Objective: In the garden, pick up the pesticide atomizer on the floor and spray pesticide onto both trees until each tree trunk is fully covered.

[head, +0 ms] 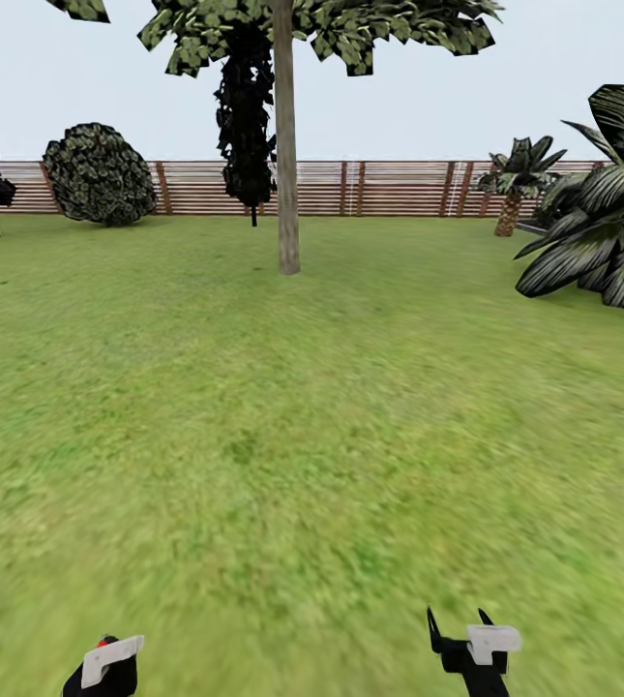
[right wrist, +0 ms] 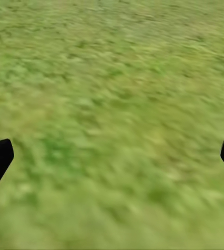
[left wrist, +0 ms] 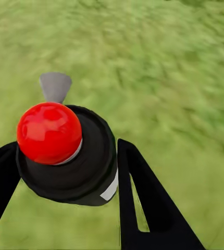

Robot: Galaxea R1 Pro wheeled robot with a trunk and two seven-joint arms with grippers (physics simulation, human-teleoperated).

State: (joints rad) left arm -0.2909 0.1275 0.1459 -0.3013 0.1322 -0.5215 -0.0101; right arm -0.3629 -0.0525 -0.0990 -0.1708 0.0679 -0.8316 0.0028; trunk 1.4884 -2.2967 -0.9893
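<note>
Out on the lawn (head: 312,436), the left gripper (left wrist: 65,172) has its fingers clamped round the red-capped pesticide atomizer (left wrist: 65,151), seemingly carried ready toward the tree trunk (head: 285,145) ahead, while the right gripper (right wrist: 112,156) hangs spread wide, empty.
</note>
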